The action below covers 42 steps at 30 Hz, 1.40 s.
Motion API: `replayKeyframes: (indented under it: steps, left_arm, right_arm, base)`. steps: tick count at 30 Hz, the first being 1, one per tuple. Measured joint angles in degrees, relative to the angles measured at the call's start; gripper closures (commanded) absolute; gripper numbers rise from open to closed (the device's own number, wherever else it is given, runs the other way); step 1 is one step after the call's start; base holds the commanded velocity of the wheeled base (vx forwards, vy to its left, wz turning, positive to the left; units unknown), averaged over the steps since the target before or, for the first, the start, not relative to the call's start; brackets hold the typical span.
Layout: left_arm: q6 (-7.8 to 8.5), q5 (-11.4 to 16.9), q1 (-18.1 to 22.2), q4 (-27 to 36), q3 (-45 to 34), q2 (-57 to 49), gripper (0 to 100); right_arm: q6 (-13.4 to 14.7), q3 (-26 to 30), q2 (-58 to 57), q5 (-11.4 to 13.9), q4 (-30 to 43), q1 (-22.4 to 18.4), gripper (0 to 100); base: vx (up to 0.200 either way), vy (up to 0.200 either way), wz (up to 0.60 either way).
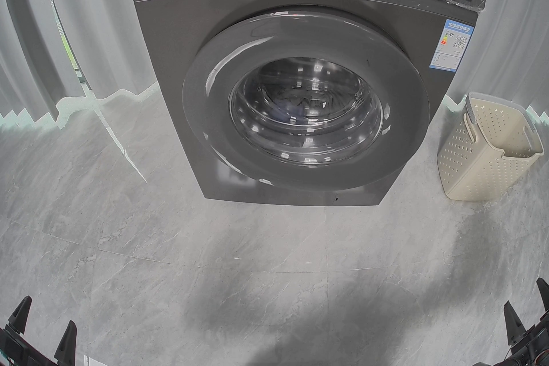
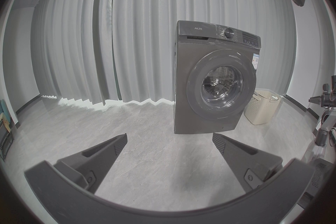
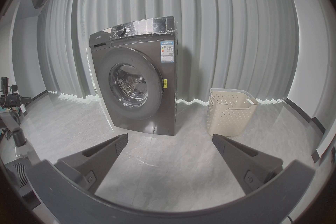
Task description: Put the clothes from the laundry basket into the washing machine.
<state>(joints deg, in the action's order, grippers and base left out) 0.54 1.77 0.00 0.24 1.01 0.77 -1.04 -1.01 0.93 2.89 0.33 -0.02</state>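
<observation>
Left jaws were wide apart with nothing between them, low at the near edge of the floor (image 1: 171, 281), and the right jaws were the same on the other side, spread and empty. Both sat well back from everything that mattered. Straight ahead stood the washing machine (image 1: 171, 70), its round door (image 1: 217, 115) shut flush against the front. Behind the door's glass (image 1: 306, 110) there was a dark bluish shape in the drum. It might have been a garment, but that could not be settled from here. Off to the robot's right, just beside the machine and standing upright on the floor, was the laundry basket (image 1: 486, 167), pale and perforated. What could be seen of its inside looked bare, with no clothes above the rim, though the bottom was hidden. Pale curtains (image 1: 74, 12) hung behind it all. The call here: nothing was in hand, so this was either the very opening of the job or its close, and the closed door fitted both. If anything was left in that basket, the next move called for the door first. One arm would need to reach well forward, catch the door's edge and swing it clear. The right arm, nearer the basket, would then need to dip in from above. The risk was grabbing clothes before the drum was open.
</observation>
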Motion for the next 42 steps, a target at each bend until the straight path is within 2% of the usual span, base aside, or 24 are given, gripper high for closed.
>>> replayKeyframes:
  steps: [10, 16, 25, 42]
  left_arm:
    - [0.01, 0.0, 0.0, 0.0, 0.0, 0.0, 0]
    - [0.04, 0.0, 0.1, 0.0, 0.0, 0.0, 0]
    - [0.06, -0.1, 0.0, 0.0, 0.0, 0.1, 0]
    - [0.17, 0.0, 0.0, -0.1, 0.0, 0.1, 0]
  right_arm:
    - [0.0, 0.0, 0.0, 0.0, 0.0, 0.0, 0]
    - [0.0, 0.0, 0.0, 0.0, 0.1, 0.0, 0]
    - [-0.1, 0.0, 0.0, -0.1, 0.1, 0.0, 0]
    - [-0.8, 0.0, 0.0, 0.4, 0.0, -0.1, 0]
  base:
    - [0.2, 0.0, 0.0]
    - [0.0, 0.0, 0.0]
    - [0.0, -0.2, 0.0]
    - [0.0, 0.0, 0.0]
